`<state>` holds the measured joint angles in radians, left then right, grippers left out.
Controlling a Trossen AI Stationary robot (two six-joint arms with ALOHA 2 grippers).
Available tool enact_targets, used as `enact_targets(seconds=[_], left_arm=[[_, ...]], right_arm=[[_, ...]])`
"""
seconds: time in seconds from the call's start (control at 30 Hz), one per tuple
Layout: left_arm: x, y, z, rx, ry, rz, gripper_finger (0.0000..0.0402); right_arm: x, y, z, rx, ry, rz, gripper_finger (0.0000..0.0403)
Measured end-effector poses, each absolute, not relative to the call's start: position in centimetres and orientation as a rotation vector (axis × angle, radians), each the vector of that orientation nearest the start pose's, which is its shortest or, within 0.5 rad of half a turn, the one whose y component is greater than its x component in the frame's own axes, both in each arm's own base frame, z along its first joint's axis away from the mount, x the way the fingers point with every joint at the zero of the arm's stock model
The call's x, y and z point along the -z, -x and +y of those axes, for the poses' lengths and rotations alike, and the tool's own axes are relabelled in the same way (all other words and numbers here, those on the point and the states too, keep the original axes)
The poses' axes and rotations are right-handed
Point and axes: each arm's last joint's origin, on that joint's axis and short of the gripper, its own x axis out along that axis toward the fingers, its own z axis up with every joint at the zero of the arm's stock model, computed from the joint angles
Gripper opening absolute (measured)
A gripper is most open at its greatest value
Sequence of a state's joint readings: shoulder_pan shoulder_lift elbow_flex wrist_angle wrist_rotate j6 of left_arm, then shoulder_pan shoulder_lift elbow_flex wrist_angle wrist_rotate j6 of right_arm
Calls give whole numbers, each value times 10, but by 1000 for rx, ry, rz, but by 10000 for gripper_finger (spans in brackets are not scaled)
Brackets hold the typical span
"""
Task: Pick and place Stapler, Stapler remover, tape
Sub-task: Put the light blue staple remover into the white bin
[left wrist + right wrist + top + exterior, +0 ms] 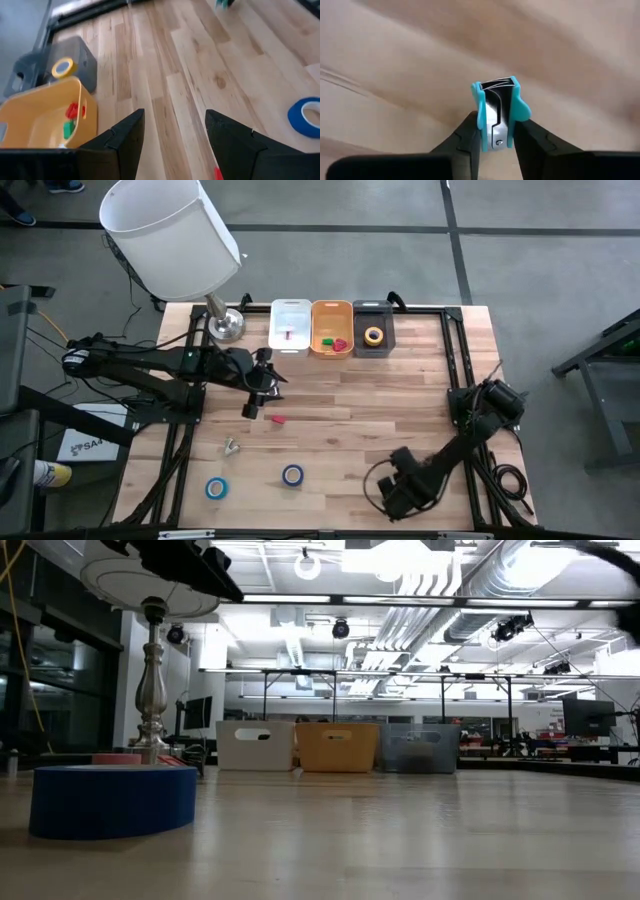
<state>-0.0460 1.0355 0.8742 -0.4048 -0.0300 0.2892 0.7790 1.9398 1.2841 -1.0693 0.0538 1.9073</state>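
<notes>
My right gripper (495, 131) is shut on the teal stapler remover (498, 107); in the high view it (400, 488) stands near the table's front edge, right of centre, pointing down. My left gripper (256, 402) hangs open above the table's middle left with nothing between its fingers (175, 130). Two blue rolls of tape (217, 488) (292, 475) lie flat near the front edge, and a yellow roll (373, 335) lies in the dark bin (387, 340). The stapler is not plainly in view. My right gripper pinches the stapler remover by its two teal side grips (480, 112) between its two fingers. The fingers come from above, pointing down. The remover's metal claws (496, 85) point away from the fingers, toward the wood. Whether it rests on the table I cannot tell.
At the far edge stand a white bin (291, 315), an orange bin (332, 312) with small coloured pieces, and the dark bin. A lamp (175, 235) stands at the far left. A small red piece (277, 420) and a metal piece (231, 446) lie near the left gripper.
</notes>
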Motion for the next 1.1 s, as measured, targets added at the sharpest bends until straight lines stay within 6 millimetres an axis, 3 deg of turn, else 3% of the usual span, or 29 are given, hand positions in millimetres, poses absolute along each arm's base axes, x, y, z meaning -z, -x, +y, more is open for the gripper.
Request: enact_targets(seconds=[0.23, 0.67, 0.87, 1.1], left_arm=[[-308, -223, -11, 142, -333, 440, 204], [-319, -226, -11, 144, -374, 356, 204], [-337, -226, -9, 75, -451, 316, 204], [-360, -225, -7, 9, -529, 265, 204]], right_arm=[[-178, -281, 202, 729, -416, 1348, 81], [-253, -360, 115, 472, 129, 1218, 82], [-297, -381, 84, 382, 240, 1142, 81], [-338, -391, 61, 370, 317, 1038, 82]])
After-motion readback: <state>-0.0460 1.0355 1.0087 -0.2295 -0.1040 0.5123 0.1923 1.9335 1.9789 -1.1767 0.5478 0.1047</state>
